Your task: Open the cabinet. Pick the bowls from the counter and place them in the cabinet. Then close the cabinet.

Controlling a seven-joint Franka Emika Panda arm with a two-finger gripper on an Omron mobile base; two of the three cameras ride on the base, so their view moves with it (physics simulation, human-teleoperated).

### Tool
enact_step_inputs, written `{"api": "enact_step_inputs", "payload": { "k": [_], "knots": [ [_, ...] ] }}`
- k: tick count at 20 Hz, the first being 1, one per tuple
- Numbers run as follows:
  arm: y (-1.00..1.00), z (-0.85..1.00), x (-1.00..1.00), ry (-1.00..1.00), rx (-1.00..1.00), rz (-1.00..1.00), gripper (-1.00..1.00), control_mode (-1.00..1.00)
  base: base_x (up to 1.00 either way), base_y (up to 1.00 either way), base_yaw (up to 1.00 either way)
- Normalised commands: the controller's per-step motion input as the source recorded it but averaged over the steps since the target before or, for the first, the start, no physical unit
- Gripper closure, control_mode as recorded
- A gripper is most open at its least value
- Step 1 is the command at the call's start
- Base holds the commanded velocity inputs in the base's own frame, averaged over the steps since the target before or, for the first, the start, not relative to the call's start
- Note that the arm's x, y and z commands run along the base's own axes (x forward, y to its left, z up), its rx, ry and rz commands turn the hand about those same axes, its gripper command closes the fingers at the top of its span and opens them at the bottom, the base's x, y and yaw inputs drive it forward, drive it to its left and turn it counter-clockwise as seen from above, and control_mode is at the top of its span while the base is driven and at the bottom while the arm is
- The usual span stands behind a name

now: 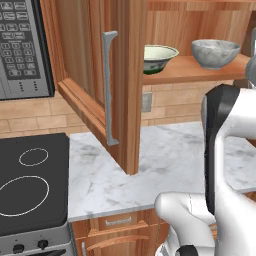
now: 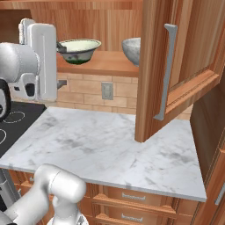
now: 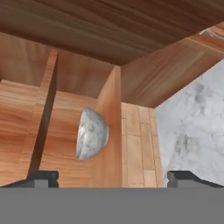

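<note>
The cabinet stands open, with its left door [image 1: 85, 60] and right door [image 2: 193, 52] swung out over the counter [image 1: 165, 160]. Both bowls sit upright on the cabinet shelf [image 1: 200, 72]. The cream-green bowl [image 1: 159, 56] [image 2: 79, 49] is on the left and the grey speckled bowl [image 1: 215, 52] [image 2: 131, 49] on the right. My gripper [image 3: 113, 177] is open and holds nothing. It is rolled on its side well out in front of the shelf, away from both bowls, and looks in at the grey bowl [image 3: 92, 133].
A grey microwave [image 1: 22, 47] hangs at the left over the black stove top [image 1: 30, 185]. The doors' silver bar handles [image 1: 109, 90] [image 2: 165, 70] jut out above the marble. A wall outlet [image 2: 107, 91] sits below the shelf, and drawers [image 2: 132, 195] lie under the counter.
</note>
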Motion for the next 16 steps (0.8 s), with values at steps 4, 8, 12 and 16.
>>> {"api": "enact_step_inputs", "payload": {
  "k": [4,8,12,16],
  "knots": [
    [-0.63,-0.18,-0.97,-0.02,0.07,-0.08,-1.00,-1.00,0.00,0.00,0.00],
    [-0.40,-0.37,-0.81,0.05,0.00,-0.11,-1.00,-1.00,0.00,0.00,0.00],
    [-0.09,-0.11,-0.84,0.01,0.00,-0.01,-1.00,-1.00,0.00,0.00,0.00],
    [0.00,0.00,-0.72,0.01,0.00,0.00,-1.00,-1.00,0.00,0.00,0.00]
  ]
}}
